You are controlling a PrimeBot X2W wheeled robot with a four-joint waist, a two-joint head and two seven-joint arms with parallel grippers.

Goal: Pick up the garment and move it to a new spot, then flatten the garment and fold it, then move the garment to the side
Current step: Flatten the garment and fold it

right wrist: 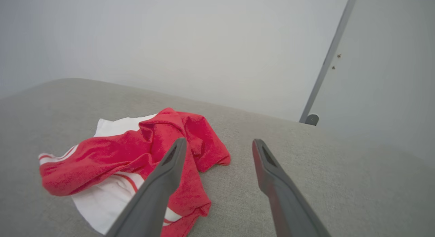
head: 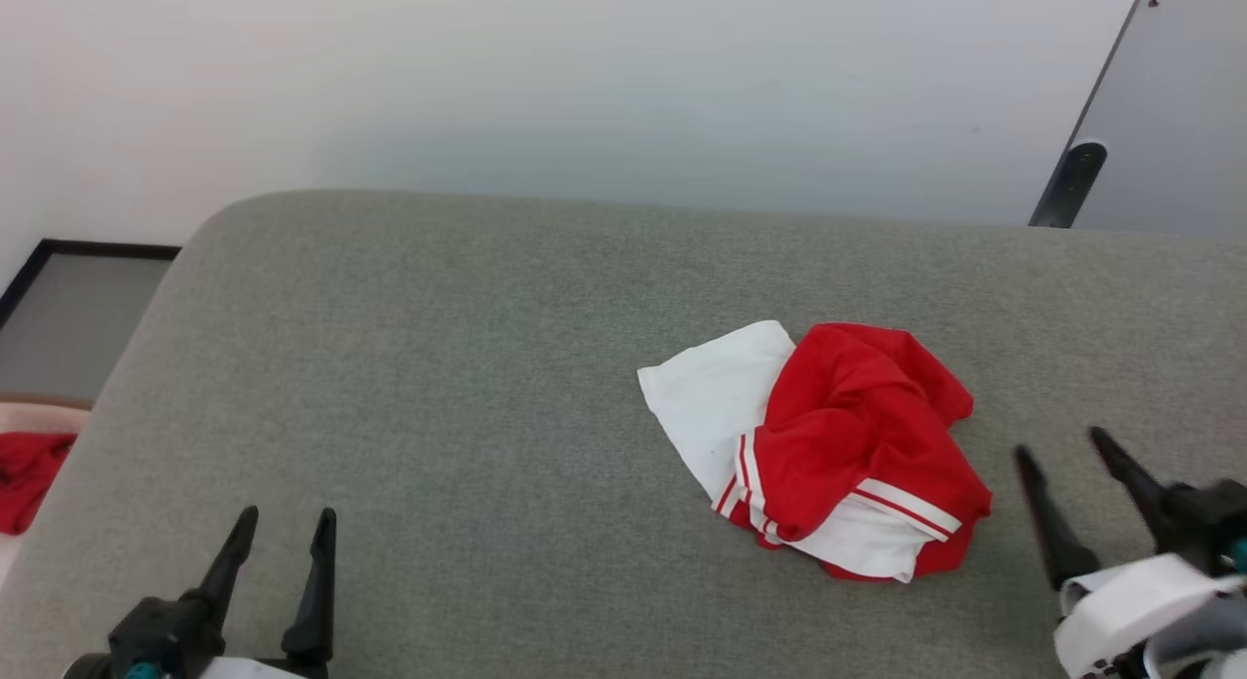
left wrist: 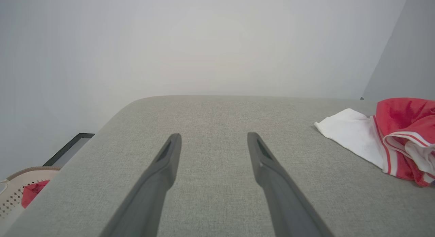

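grey fabric surface (head: 438, 367) | crumpled garment (head: 828, 445) lies on it

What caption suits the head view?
Crumpled red-and-white jersey shirt on grey fabric tabletop, open left gripper and open right gripper nearby.

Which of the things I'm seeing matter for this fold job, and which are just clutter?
Job: crumpled red-and-white garment; grey padded table it lies on; left end effector and right end effector, both open and empty.
Lying about: red cloth in a pale basket off the table's left edge.
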